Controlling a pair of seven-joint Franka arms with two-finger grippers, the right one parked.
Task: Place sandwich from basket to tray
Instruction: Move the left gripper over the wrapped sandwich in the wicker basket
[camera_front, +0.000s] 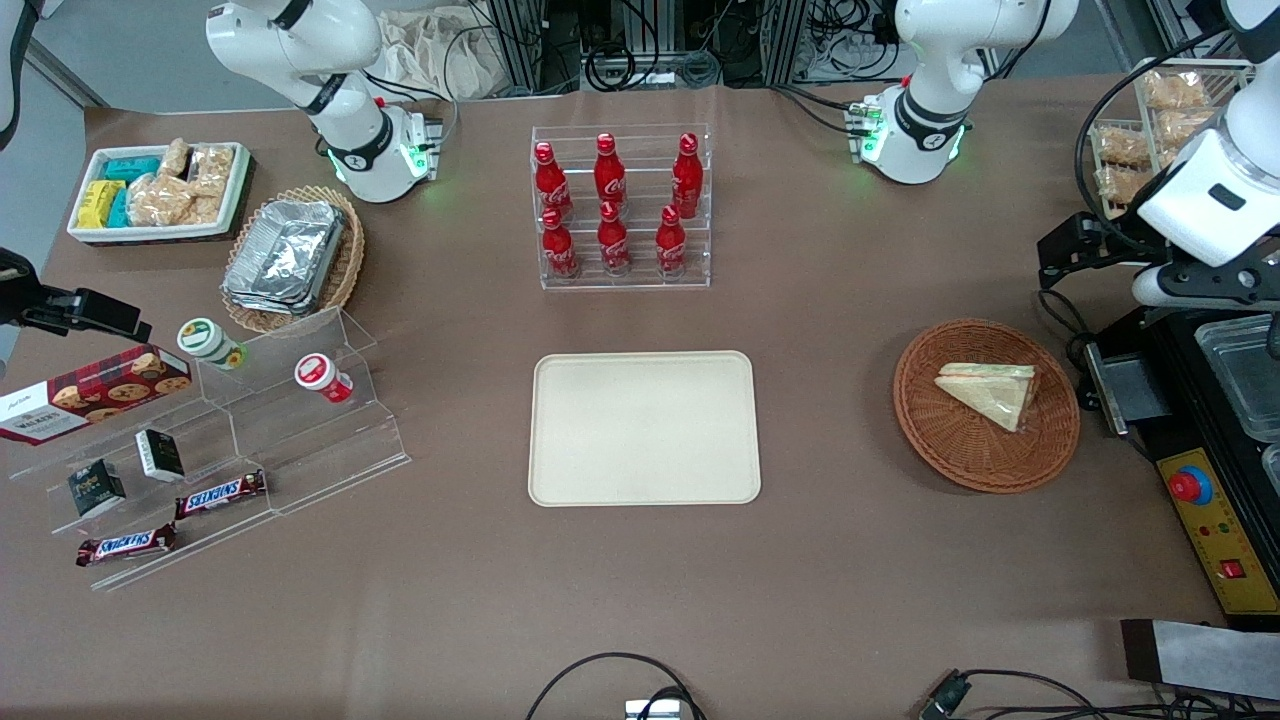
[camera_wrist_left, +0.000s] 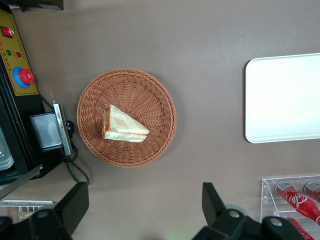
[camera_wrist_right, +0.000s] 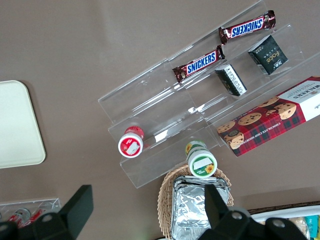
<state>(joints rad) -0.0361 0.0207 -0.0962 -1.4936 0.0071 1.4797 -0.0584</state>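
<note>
The sandwich (camera_front: 990, 392), a pale wedge in clear wrap with orange-red filling on its edge, lies in the round reddish-brown wicker basket (camera_front: 940, 440) toward the working arm's end of the table. The cream tray (camera_front: 644, 428) lies flat mid-table with nothing on it. My left gripper (camera_front: 1062, 250) hangs high above the table, farther from the front camera than the basket, open and empty. In the left wrist view the open gripper (camera_wrist_left: 144, 202) is apart from the basket (camera_wrist_left: 155, 95), the sandwich (camera_wrist_left: 122, 127) and the tray (camera_wrist_left: 285, 100).
A black machine with a red button (camera_front: 1190, 487) stands close beside the basket, at the table's edge. A clear rack of red cola bottles (camera_front: 620, 205) stands farther back than the tray. Clear shelves with snacks (camera_front: 230, 440) stand toward the parked arm's end.
</note>
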